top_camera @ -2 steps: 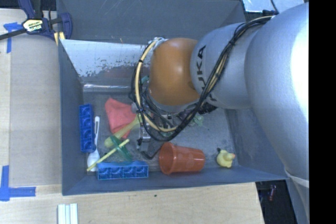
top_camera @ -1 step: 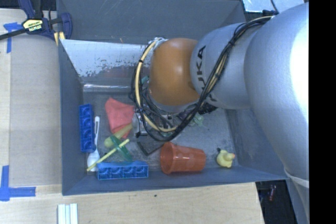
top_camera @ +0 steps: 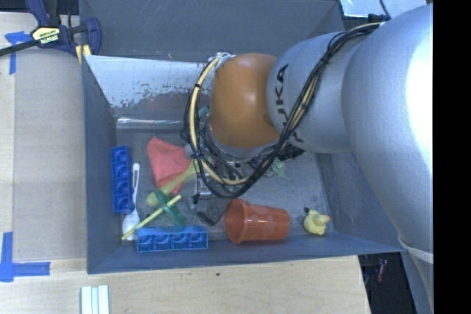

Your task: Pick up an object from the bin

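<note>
My gripper (top_camera: 211, 209) reaches down into the front middle of the bin, below the arm's orange cover. Its dark lower end sits just left of an orange-red plastic cup (top_camera: 257, 223) lying on its side. Right beside the gripper on its left lies a green and yellow toy with crossed sticks (top_camera: 166, 203). A pink-red soft piece (top_camera: 166, 160) lies a little further back and to the left. Nothing can be seen held by the gripper.
A blue toy brick (top_camera: 121, 179) lies along the left wall, and another blue brick (top_camera: 171, 239) along the front wall. Between them is a white toothbrush (top_camera: 135, 196). A small yellow duck (top_camera: 316, 222) sits at the front right. The arm covers the bin's middle and right.
</note>
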You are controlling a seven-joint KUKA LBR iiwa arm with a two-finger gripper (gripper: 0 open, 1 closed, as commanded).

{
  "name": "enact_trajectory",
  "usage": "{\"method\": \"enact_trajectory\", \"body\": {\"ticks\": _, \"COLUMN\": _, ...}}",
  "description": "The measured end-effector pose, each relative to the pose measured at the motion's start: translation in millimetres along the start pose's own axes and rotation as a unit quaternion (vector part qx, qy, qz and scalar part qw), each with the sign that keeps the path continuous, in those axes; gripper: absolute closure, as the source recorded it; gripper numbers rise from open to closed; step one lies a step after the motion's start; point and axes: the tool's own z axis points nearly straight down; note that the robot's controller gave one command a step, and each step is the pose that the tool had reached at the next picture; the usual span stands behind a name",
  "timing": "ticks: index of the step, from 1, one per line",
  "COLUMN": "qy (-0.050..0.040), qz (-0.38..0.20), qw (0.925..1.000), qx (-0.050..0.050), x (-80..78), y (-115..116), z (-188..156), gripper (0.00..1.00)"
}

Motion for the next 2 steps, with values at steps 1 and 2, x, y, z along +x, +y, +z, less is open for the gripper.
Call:
{"method": "enact_trajectory", "body": {"ticks": 1, "qy": 0.0000, "qz": 0.000, "qw": 1.0000, "qx": 0.000, "x": 0.0, "y": 0, "z": 0, "gripper": 0.00}}
{"method": "enact_trajectory", "body": {"ticks": 2, "qy": -0.0033, "qz": -0.201, "qw": 0.9796, "qx": -0.001, "x": -8.9, "y": 15, "z": 7, "gripper": 1.00}}
